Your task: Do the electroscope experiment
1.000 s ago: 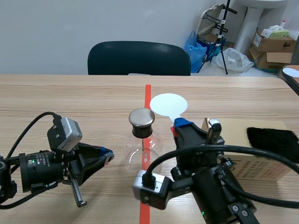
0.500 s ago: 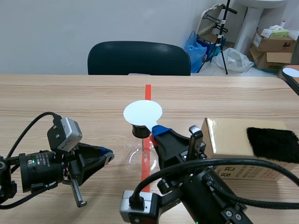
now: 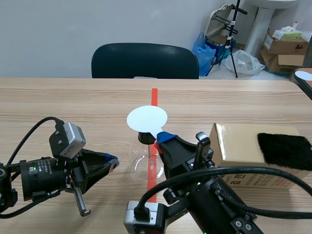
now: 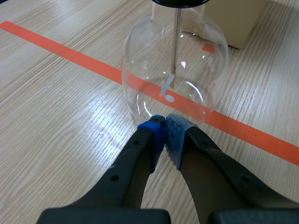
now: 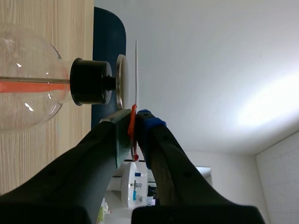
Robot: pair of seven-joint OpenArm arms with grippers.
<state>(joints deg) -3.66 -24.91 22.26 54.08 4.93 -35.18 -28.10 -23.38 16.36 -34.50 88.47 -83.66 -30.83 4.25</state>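
The electroscope, a clear glass flask [image 3: 147, 163] [image 4: 175, 70] [image 5: 25, 86] with a black stopper [image 5: 88, 81] and a metal cap [image 5: 121, 81], stands on the red tape line. My right gripper [image 3: 161, 138] [image 5: 133, 123] is shut on the handle of a white disc paddle [image 3: 147, 118] [image 5: 136, 70]. The disc hovers flat just over the metal cap, hiding it in the scene view. My left gripper [image 3: 113, 162] [image 4: 163, 128] is shut on nothing, its tips close to the flask's base on the left. A thin rod with foil leaves [image 4: 169, 84] hangs inside the flask.
A cardboard box [image 3: 243, 156] with a black fur cloth [image 3: 285, 150] on top stands to the right of the flask. A dark chair [image 3: 145, 61] is behind the table's far edge. More boxes and bags lie at the back right.
My right arm swung left, carrying the white disc from right of the flask to directly above its metal cap, then nudged slightly further left. The left arm kept still.
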